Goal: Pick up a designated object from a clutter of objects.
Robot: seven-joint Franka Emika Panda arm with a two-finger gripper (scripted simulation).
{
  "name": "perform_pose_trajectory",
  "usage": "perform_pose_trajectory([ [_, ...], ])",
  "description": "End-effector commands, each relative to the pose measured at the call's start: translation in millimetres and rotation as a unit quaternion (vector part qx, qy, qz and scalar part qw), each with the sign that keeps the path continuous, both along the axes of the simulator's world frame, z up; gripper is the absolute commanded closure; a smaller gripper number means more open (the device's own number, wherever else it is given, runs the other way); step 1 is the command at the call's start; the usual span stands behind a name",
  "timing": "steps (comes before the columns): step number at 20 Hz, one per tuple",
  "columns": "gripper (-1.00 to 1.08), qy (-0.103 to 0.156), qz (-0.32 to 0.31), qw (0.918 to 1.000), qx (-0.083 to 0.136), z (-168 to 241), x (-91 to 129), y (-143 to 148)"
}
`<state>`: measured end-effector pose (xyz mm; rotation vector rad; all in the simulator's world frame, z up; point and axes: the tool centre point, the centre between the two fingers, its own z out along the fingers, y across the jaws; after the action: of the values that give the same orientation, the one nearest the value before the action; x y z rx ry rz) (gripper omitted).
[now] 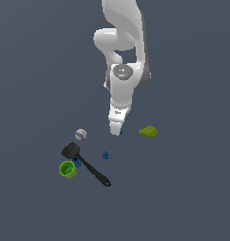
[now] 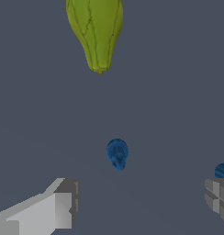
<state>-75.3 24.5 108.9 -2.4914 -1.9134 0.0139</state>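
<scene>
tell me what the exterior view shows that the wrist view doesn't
Only the exterior view shows the white arm, the baseball, the green cup and the black spatula. Only the wrist view shows the gripper with its fingers spread apart, nothing between them, above a small blue piece. Both show the yellow-green fruit shape and small blue pieces on the dark floor.

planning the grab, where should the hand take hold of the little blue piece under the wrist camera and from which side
Probably from straight above. The blue piece sits alone on the floor, apart from the yellow-green fruit, with the open hand spread wider than it. Close the fingers on its wider base rather than the narrow tip, which would likely slip.
</scene>
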Motion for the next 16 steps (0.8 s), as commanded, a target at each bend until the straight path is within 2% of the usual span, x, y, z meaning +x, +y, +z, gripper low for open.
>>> perform_pose_trajectory([
  [1,-0.92,-0.001,0.024,0.9997,0.001,-5,-4,1],
  [8,-0.92,-0.003,0.064,0.9980,0.003,-14,-11,2],
  [16,-0.92,-0.003,0.070,0.9975,0.003,-17,-13,3],
])
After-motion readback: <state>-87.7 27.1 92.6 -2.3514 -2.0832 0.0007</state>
